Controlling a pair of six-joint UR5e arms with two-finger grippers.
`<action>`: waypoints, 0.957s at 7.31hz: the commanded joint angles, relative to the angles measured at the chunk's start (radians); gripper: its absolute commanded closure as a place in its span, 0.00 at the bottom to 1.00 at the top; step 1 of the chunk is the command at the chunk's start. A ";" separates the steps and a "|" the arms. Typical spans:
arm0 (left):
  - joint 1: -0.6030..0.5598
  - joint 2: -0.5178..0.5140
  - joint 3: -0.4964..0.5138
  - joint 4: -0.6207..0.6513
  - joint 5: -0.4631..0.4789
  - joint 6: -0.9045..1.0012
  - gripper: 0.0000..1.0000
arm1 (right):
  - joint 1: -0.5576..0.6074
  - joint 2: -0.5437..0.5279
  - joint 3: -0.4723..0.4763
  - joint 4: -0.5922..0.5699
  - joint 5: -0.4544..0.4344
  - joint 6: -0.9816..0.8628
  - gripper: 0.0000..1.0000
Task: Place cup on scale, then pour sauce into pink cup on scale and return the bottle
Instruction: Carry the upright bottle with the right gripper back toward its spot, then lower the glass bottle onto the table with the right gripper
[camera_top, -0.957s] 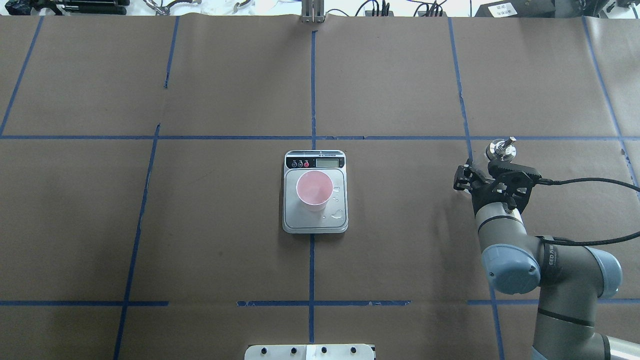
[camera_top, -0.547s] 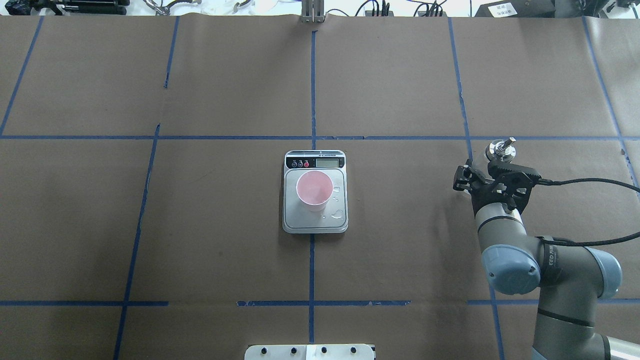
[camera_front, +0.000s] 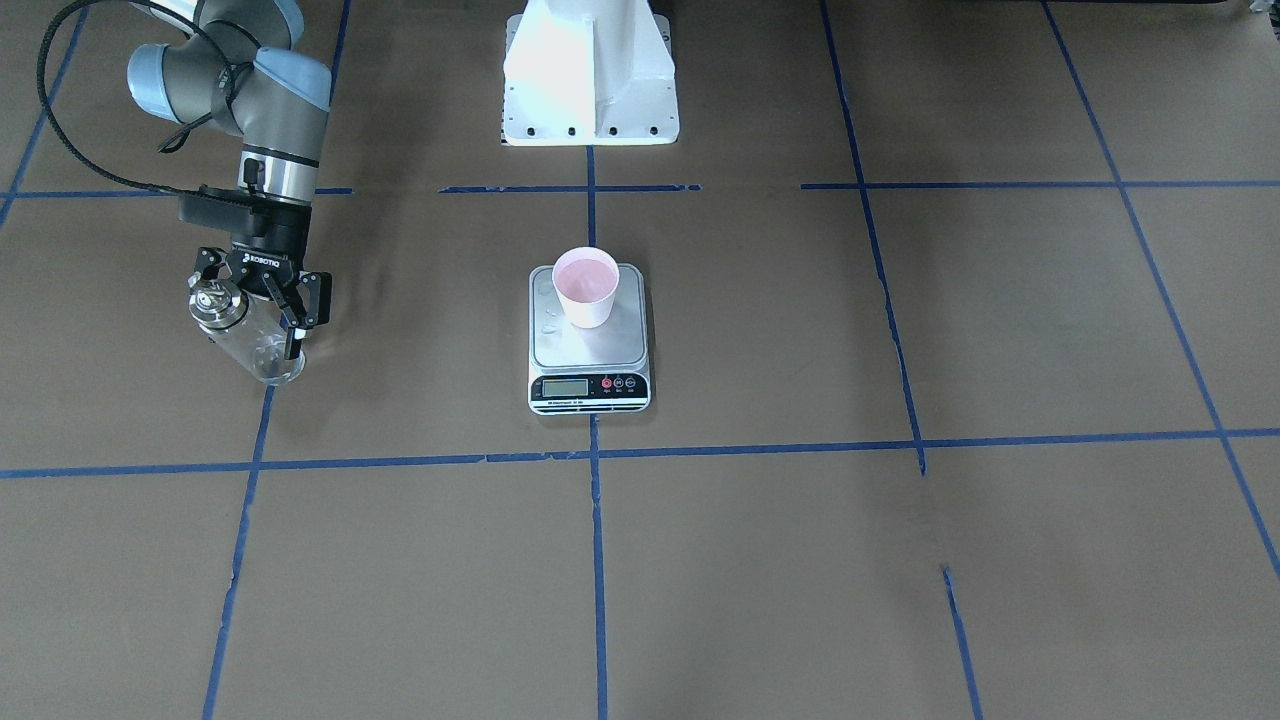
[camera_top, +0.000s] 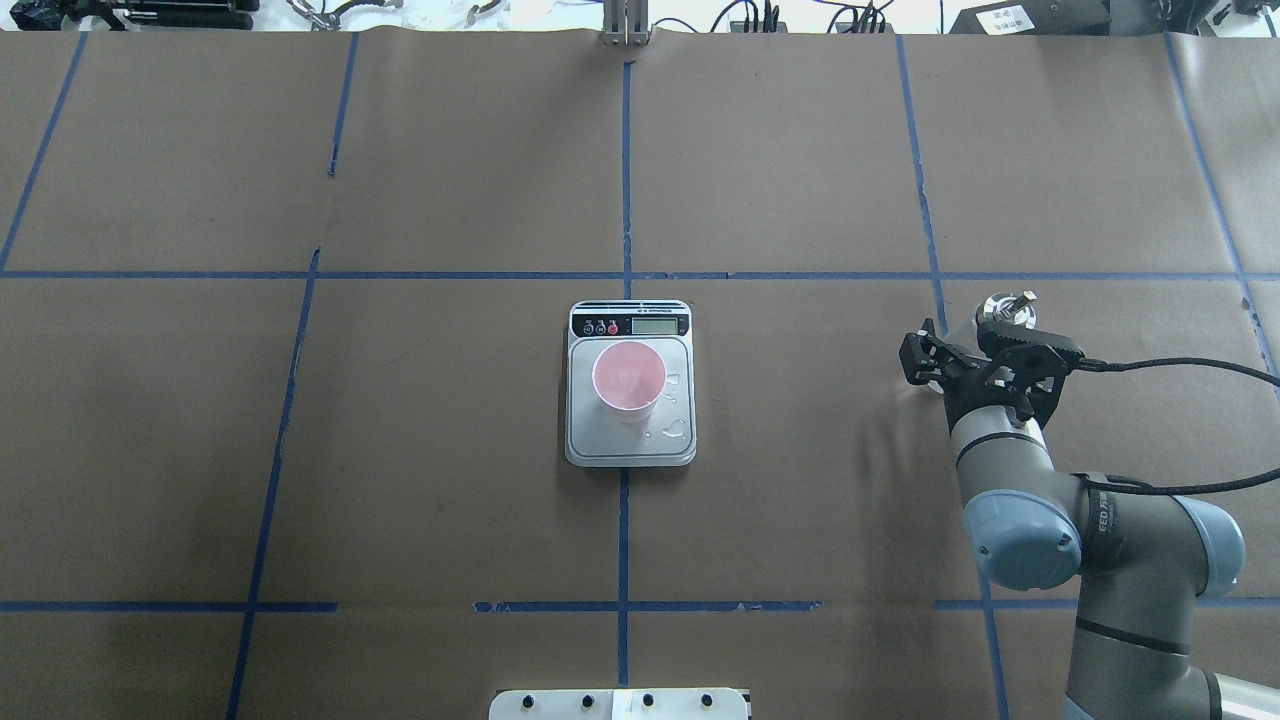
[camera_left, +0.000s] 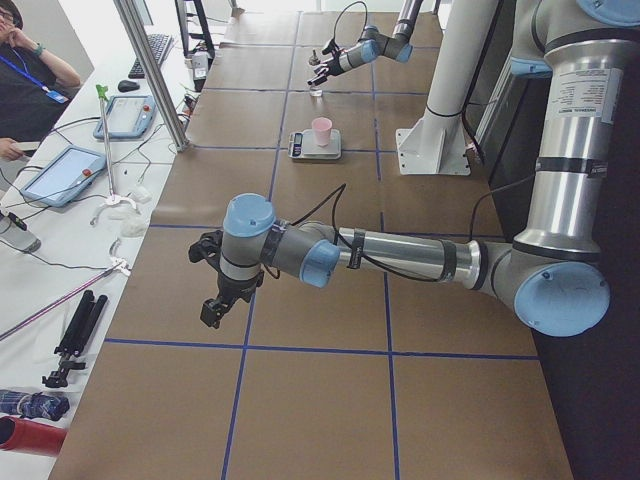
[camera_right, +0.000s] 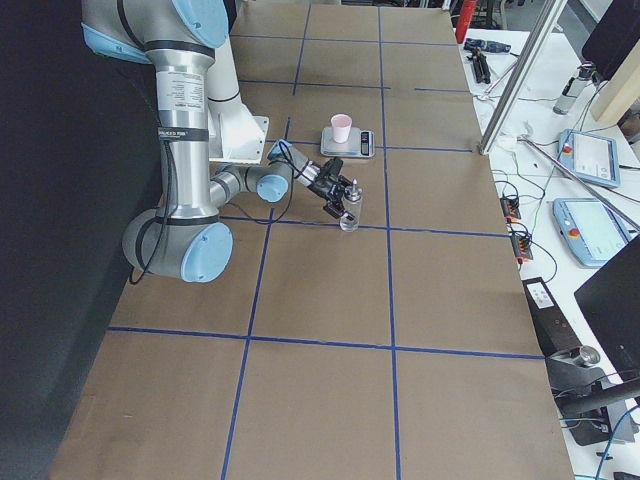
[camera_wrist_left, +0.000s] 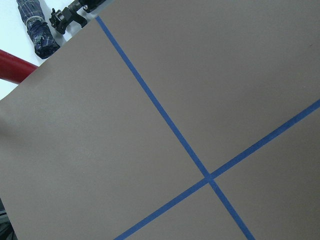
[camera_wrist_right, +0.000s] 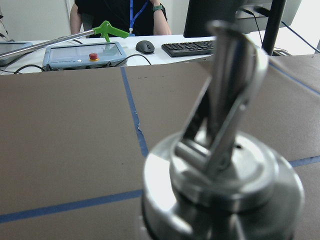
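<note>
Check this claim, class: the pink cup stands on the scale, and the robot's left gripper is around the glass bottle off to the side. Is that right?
One thing is wrong: it is the right gripper that is around the bottle, as the exterior front-facing view shows, where the robot's right arm appears on the view's left. The cup does stand on the scale.

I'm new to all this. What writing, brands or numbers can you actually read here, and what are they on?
"ROBOTIQ": on the right pincer, on its black body.
The scale display and button labels: too small to read.
The white sticker on the right arm: too small to read.
</note>
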 joint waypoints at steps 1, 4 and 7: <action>0.001 -0.002 0.000 0.000 0.000 -0.002 0.00 | -0.004 0.000 0.004 0.000 -0.001 0.001 0.00; 0.000 -0.002 -0.002 0.000 0.000 0.000 0.00 | -0.068 -0.053 0.065 0.000 -0.022 0.030 0.00; 0.000 0.006 -0.012 0.000 0.002 0.002 0.00 | -0.117 -0.161 0.141 0.000 -0.058 0.036 0.00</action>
